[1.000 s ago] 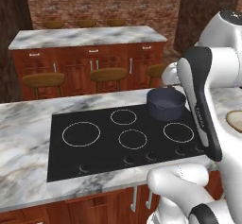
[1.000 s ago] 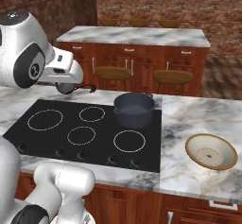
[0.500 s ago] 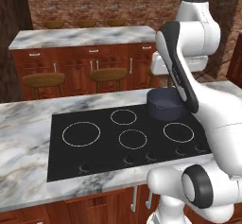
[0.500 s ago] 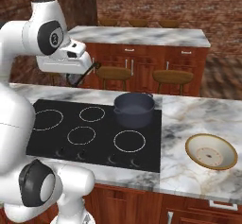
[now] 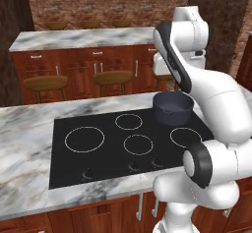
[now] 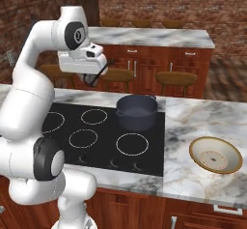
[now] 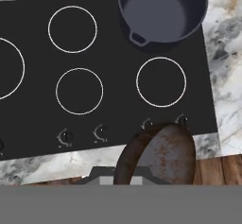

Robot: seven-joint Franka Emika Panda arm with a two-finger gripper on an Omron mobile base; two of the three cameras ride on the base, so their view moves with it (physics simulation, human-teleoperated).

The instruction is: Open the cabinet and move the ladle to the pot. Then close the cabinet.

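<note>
Between the clenched jaws of the gripper [image 6: 96,76], a rusty brown ladle [image 7: 158,154] is held; below and ahead sits the pot [image 7: 162,12].

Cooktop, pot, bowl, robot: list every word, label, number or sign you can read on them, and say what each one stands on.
No readable text anywhere.
Cooktop: white ring outlines and small knob marks along its front edge, no letters or numbers.
Pot: plain, no label.
Bowl: a few tiny specks inside, too small to read as anything.
Ladle at the end effector: rusty brown, unmarked.
</note>
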